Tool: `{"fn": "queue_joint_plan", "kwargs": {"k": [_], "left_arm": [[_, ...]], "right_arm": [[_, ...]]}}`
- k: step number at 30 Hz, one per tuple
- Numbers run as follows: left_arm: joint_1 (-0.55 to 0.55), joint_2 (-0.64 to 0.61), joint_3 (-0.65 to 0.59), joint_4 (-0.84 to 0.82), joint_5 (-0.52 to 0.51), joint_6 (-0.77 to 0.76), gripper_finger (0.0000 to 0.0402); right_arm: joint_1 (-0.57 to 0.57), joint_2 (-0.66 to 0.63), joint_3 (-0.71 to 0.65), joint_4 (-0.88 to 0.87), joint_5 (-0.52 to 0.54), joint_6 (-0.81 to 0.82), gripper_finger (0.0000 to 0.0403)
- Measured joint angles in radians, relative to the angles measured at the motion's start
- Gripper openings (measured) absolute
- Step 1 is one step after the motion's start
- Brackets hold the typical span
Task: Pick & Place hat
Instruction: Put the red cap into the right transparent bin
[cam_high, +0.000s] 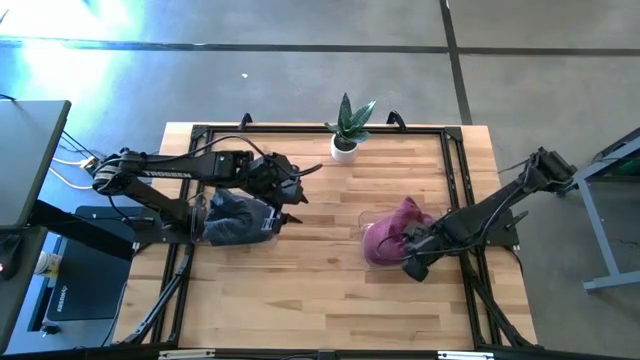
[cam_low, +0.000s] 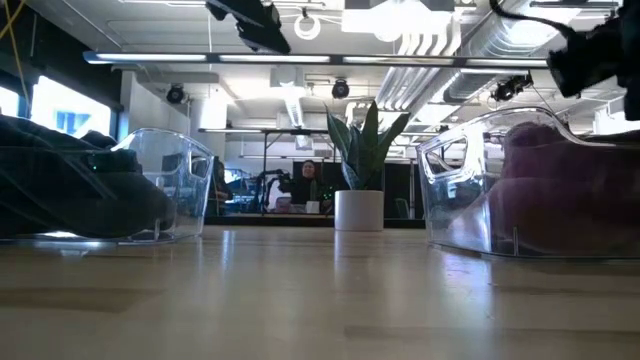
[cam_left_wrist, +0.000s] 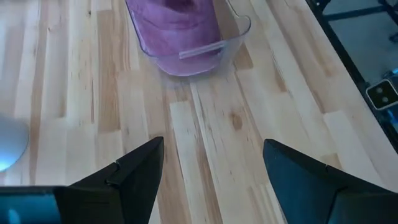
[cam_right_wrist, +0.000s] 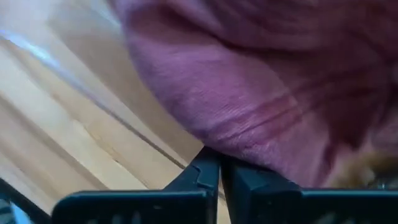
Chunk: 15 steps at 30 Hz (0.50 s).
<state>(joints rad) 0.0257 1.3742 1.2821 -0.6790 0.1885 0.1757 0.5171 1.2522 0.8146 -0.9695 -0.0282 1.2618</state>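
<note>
A purple knit hat (cam_high: 390, 238) lies in a clear plastic bin (cam_high: 372, 218) on the table's right half; the low view shows the purple hat (cam_low: 565, 185) inside its bin (cam_low: 450, 200). My right gripper (cam_high: 412, 245) is at the hat's near right side, shut on it; in its wrist view the right gripper (cam_right_wrist: 219, 163) has purple cloth (cam_right_wrist: 261, 93) bulging over the tips. A dark grey hat (cam_high: 232, 215) fills a second clear bin (cam_low: 165, 185) on the left. My left gripper (cam_high: 292, 190) hovers open beside that bin, above bare wood (cam_left_wrist: 211, 124). My right gripper pinches the purple hat at its lower edge (cam_right_wrist: 233, 146) between the two fingertips, pointing almost straight down, its arm reaching in from the table's right side. The cloth covers the pinch itself, so one layer or several cannot be told. The hat rests in its bin.
A small potted plant (cam_high: 346, 130) in a white pot (cam_low: 359, 210) stands at the far edge, mid table. A black frame (cam_high: 300, 130) runs around the tabletop. Open wood (cam_high: 320, 280) lies between the two bins and toward the near edge. A person sits in the room beyond.
</note>
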Motion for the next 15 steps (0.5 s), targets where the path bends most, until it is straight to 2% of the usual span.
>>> {"fn": "queue_joint_plan", "kwargs": {"k": [4,10,13,15], "left_arm": [[0.0,0.009,-0.004,-0.019,0.003,-0.005,0.027],[0.0,0.007,0.0,-0.011,0.003,-0.006,0.027],[0.0,0.007,0.0,-0.008,0.002,-0.007,0.027],[0.0,0.007,0.0,0.001,0.002,-0.009,0.027]], "right_arm": [[0.0,-0.001,-0.001,-0.027,-0.078,0.04,0.0024],[-0.015,-0.002,0.133,-0.146,-0.168,0.036,0.0023],[-0.052,-0.002,0.217,-0.145,-0.162,-0.008,0.0019],[-0.1,-0.002,0.263,-0.124,-0.111,-0.045,0.0016]]}}
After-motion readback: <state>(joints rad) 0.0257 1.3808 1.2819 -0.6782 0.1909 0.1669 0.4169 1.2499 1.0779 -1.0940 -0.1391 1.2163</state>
